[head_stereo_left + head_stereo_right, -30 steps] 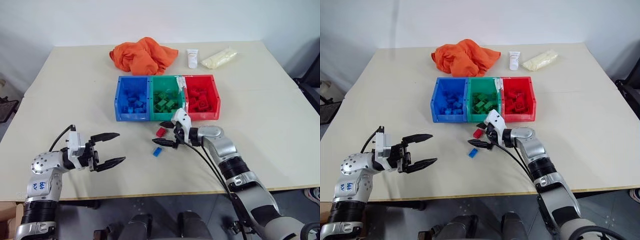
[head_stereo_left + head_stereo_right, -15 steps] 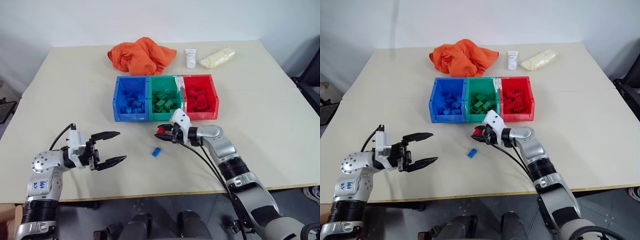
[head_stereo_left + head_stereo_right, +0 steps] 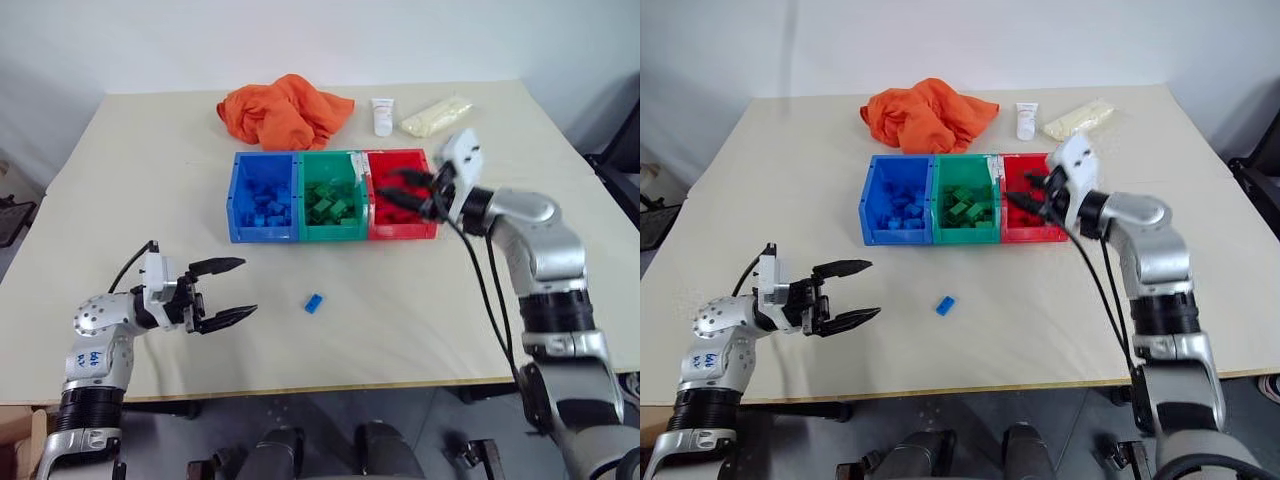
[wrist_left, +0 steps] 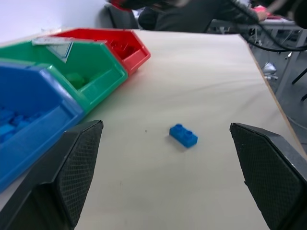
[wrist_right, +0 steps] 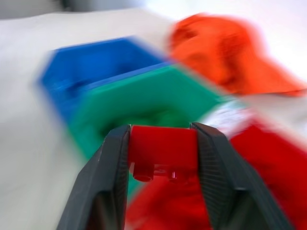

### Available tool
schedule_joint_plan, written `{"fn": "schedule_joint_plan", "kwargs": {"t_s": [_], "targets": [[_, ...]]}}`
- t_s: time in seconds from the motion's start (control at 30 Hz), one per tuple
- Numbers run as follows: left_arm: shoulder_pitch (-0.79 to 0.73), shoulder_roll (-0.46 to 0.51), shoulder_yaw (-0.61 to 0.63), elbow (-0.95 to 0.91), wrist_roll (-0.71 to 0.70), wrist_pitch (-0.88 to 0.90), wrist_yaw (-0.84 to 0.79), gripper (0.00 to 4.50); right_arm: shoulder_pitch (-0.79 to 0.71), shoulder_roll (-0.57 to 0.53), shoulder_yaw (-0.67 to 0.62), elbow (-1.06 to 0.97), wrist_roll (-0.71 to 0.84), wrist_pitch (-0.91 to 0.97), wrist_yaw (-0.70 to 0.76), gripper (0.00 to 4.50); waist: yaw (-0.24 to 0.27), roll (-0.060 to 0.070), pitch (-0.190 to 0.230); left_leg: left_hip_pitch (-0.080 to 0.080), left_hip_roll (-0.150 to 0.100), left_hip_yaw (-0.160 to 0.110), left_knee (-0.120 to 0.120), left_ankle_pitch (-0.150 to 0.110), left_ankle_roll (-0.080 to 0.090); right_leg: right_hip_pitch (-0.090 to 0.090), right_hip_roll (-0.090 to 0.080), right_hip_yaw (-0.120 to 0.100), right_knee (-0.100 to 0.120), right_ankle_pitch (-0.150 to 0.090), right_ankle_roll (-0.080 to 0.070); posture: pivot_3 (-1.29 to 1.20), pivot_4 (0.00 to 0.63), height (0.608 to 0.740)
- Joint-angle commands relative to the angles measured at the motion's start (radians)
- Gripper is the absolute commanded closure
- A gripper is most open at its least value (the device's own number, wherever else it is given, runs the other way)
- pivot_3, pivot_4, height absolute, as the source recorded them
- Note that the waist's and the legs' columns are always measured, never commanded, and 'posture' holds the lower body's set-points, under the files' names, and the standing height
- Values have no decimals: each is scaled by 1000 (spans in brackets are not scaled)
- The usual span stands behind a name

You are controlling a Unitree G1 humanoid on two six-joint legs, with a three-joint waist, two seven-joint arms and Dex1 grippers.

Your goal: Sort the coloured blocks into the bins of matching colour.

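A small red studded plastic brick [image 5: 160, 152] is clamped between the two black fingers of the right gripper [image 5: 162, 158], studs turned downward, and is carried above the red sloped-front plastic bin [image 3: 402, 226], which already holds several red bricks. The red bin is joined to a green plastic bin [image 3: 333, 232] in the middle and a blue plastic bin [image 3: 262, 234] on the robot's left, each partly filled with bricks of its own colour. One small blue studded brick [image 3: 314, 303] lies alone on the pale tabletop [image 3: 150, 180], in front of the bins and well apart from them. The left gripper [image 3: 229, 292] hovers near that brick with its fingers spread wide and nothing between them.

The red brick is judged to be at the point of release. It is seen against the edge where the green and red bins meet, so a release made too early could drop it into the green bin or bounce it off the shared wall. The blue brick is light and could be nudged away if the left fingers close off-centre.

Behind the bins lie a crumpled orange cloth [image 3: 285, 110], a white tube [image 3: 383, 116] and a clear bag of pale contents [image 3: 437, 115]
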Motion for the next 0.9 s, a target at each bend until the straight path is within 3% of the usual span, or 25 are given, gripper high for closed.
{"fn": "schedule_joint_plan", "kwargs": {"t_s": [0.03,0.17,0.37,0.5,0.7,0.9], "targets": [[-41,-7,-8,25,4,-26,-14,0,-81,8,-1,184,-40,-114,-17,1300,-1,0,0,0,0,0,0,0,0,0,0,0,0,0,0,0,150,740],[-74,-15,-19,58,10,-40,-25,0,-157,21,11,374,-92,-228,-35,37,-4,0,0,0,0,0,0,0,0,0,0,0,0,0,0,0,150,740],[-81,-15,-21,66,8,-48,-30,0,-171,13,13,389,-91,-275,15,37,-16,0,0,0,0,0,0,0,0,0,0,-1,1,0,0,0,150,740],[-60,-13,-20,40,6,-40,-20,0,-102,-34,11,257,-53,-255,133,37,-19,0,0,0,0,-1,0,0,0,0,0,-1,1,0,0,0,150,740],[-54,-11,-14,38,18,-39,21,0,141,-194,-17,-59,112,-170,428,37,-2,0,0,-1,-1,-3,1,-1,1,1,0,-1,0,0,0,0,150,740],[22,44,5,-28,54,0,100,0,259,-334,-7,-28,96,-256,580,37,3,0,0,-1,0,1,1,-1,1,1,0,0,-2,0,0,0,150,740]]}}
